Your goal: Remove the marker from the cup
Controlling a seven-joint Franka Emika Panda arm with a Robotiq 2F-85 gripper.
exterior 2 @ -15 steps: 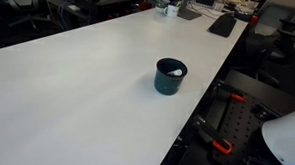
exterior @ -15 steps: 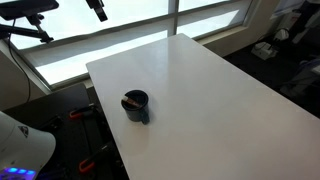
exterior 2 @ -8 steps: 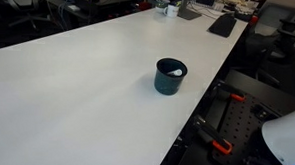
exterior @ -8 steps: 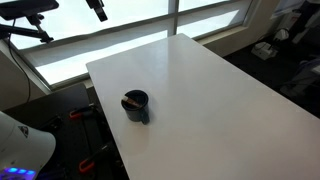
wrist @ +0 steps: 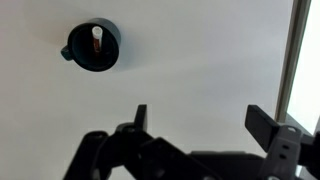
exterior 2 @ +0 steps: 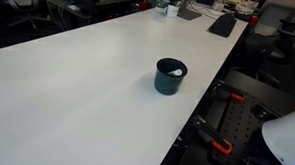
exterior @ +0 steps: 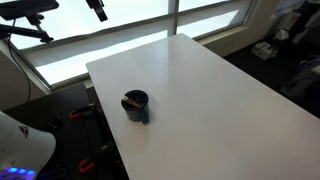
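Hanging above the white table (wrist: 200, 60), the claw (wrist: 200, 125) has its jaws wide apart, holding nothing. Beyond it, the dark cup (wrist: 93, 46) stands upright near a table edge, with the reddish marker (wrist: 95, 38) inside it.

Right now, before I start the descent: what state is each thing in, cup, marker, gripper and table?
cup: upright on the table, near one edge, marker inside.
marker: in the cup, untouched, not yet removed.
gripper: open, empty, above the table, well apart from the cup.
table: white top, carrying the cup.
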